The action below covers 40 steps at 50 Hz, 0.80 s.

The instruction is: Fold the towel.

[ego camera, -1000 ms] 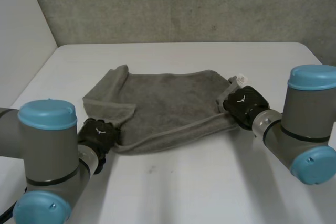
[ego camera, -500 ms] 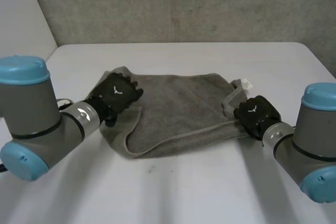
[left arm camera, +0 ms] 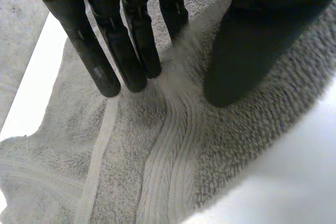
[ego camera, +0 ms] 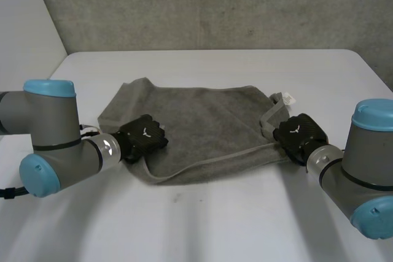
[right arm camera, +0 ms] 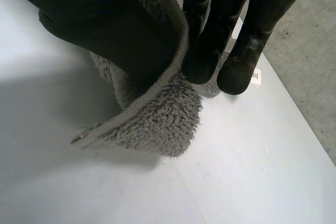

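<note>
A grey towel (ego camera: 209, 121) lies spread on the white table (ego camera: 215, 219), with its near edge folded over. My left hand (ego camera: 144, 138) rests on the towel's near-left edge. In the left wrist view its fingers (left arm camera: 126, 56) and thumb stand on the towel (left arm camera: 210, 156) with a raised ridge of the hem caught between them. My right hand (ego camera: 298, 133) is at the towel's right edge. In the right wrist view this hand (right arm camera: 105, 19) pinches the towel's hem (right arm camera: 157, 119) between thumb and fingers and lifts it a little off the table.
A small white label (ego camera: 287, 97) sticks out at the towel's far-right corner and is also visible beyond the right fingertips (right arm camera: 255, 77). A grey wall stands behind the table. Bare table surrounds the towel on all sides.
My left hand swept from the near-left corner up over the towel's left part, then came back down to the near-left edge and closed. The folded left flap now lies flatter. The right hand shifted slightly.
</note>
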Available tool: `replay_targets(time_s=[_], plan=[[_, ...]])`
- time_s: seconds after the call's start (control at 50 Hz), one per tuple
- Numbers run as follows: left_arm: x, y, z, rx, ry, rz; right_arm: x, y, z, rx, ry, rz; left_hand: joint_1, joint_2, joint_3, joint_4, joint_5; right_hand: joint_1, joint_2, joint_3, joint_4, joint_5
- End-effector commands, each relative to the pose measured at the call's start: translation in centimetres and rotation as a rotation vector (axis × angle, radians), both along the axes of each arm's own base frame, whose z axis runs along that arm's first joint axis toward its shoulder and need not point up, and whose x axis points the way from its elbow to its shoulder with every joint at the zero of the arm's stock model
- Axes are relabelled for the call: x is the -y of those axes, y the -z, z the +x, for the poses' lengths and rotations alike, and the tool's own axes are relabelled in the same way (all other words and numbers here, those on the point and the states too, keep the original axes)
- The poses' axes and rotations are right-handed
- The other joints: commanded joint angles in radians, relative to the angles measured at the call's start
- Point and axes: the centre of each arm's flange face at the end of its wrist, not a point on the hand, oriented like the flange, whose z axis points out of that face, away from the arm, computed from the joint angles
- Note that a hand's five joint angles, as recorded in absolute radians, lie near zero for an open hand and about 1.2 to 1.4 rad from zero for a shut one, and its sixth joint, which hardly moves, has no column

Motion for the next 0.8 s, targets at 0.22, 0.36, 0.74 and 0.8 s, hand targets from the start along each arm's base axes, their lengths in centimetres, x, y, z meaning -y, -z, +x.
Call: replay_targets(time_s=[0.22, 0.36, 0.74, 0.8], plan=[[1.3, -1.3, 1.7, 0.03, -0.125, -0.045, 0.3, -0.5, -0.1, 0.002, 0.012, -0.02, 0.502, 0.509, 0.509, 0.508, 0.512, 0.213, 0.082, 0.038, 0.037, 0.074], [1.3, -8.0, 2.9, -0.109, -0.297, -0.139, 0.8, -4.6, 0.1, 0.07, 0.028, -0.113, 0.502, 0.509, 0.509, 0.508, 0.512, 0.213, 0.082, 0.038, 0.037, 0.074], [-6.5, -26.4, 8.6, -0.632, -0.652, -0.507, -2.7, -26.1, -2.2, 0.227, 0.067, -0.349, 0.502, 0.509, 0.509, 0.508, 0.512, 0.213, 0.082, 0.038, 0.037, 0.074], [-6.4, -25.9, 8.6, -0.621, -0.658, -0.491, -2.2, -25.8, -2.1, 0.211, 0.065, -0.33, 0.502, 0.509, 0.509, 0.508, 0.512, 0.213, 0.082, 0.038, 0.037, 0.074]])
